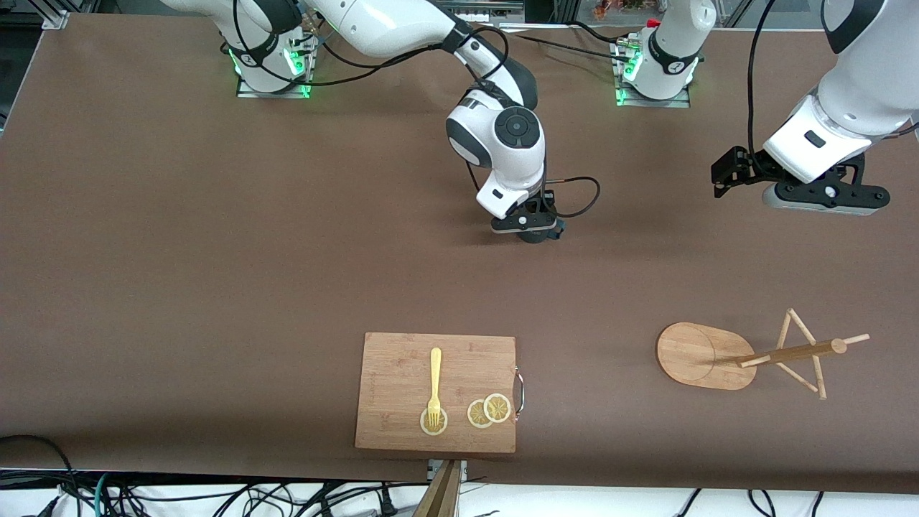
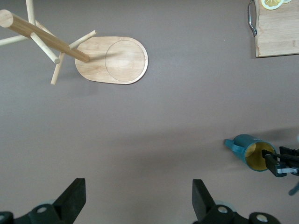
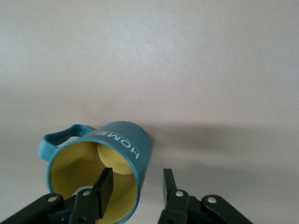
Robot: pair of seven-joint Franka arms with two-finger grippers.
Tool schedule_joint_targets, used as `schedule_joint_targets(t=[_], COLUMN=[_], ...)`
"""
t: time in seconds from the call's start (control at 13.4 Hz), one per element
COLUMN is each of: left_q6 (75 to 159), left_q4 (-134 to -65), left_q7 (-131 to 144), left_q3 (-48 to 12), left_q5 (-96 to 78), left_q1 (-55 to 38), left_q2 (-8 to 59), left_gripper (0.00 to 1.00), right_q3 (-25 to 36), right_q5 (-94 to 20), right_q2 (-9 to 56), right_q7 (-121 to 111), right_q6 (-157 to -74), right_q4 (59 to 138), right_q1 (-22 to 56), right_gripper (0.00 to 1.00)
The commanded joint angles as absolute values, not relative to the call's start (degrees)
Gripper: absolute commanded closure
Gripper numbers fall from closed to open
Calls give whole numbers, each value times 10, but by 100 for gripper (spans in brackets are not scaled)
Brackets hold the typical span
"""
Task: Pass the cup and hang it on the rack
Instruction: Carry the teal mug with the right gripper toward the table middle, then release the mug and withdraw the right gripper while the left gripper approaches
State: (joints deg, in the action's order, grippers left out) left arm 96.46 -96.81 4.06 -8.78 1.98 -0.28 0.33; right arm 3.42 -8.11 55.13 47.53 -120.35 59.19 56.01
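Observation:
The teal cup [image 3: 122, 139], mustard-yellow inside, stands on the table mid-way between the arms, its loop handle to one side. My right gripper [image 3: 137, 181] is open over its rim, one finger inside and one outside the wall, neither touching. In the front view the right gripper [image 1: 533, 231] hides most of the cup. The cup also shows in the left wrist view [image 2: 243, 145]. The wooden rack [image 1: 705, 356] stands nearer to the front camera, toward the left arm's end. My left gripper [image 1: 826, 202] hangs open and empty above the table, its fingers wide apart [image 2: 138, 205].
A wooden cutting board [image 1: 402, 359] with a yellow fork [image 1: 435, 377] and lemon slices [image 1: 489, 411] lies near the table's front edge. The rack's pegs [image 1: 804, 330] stick out around its pole. The arm bases stand along the table's back edge.

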Motion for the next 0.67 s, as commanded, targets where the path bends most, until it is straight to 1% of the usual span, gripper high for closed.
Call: schedule_joint_targets(t=[0.0, 0.07, 0.15, 0.22, 0.3, 0.52, 0.6], left_q6=[952, 948, 937, 913, 885, 864, 858], left_q4=[-958, -959, -959, -959, -958, -959, -960], left_q7=[36, 35, 30, 24, 11, -81, -136], left_q3=[-88, -88, -91, -93, -94, -94, -94], left_q5=[19, 19, 19, 12, 12, 11, 3], left_q1=[-4, -4, -4, -4, -4, -10, -10], left_q2=[1, 2, 3, 17, 19, 36, 42], left_gripper=[0, 0, 0, 0, 0, 0, 0], right_q3=[36, 34, 33, 33, 37, 64, 81], right_q5=[-87, -88, -89, -89, -87, -89, -89], right_q2=[506, 485, 467, 449, 432, 382, 357], right_q7=[476, 474, 469, 468, 457, 367, 343], right_q6=[-1145, -1121, -1100, -1084, -1051, -944, -925], right_q4=[592, 592, 593, 593, 600, 615, 629], right_q1=[549, 532, 512, 497, 480, 420, 397], right_gripper=[40, 37, 27, 3, 0, 0, 0])
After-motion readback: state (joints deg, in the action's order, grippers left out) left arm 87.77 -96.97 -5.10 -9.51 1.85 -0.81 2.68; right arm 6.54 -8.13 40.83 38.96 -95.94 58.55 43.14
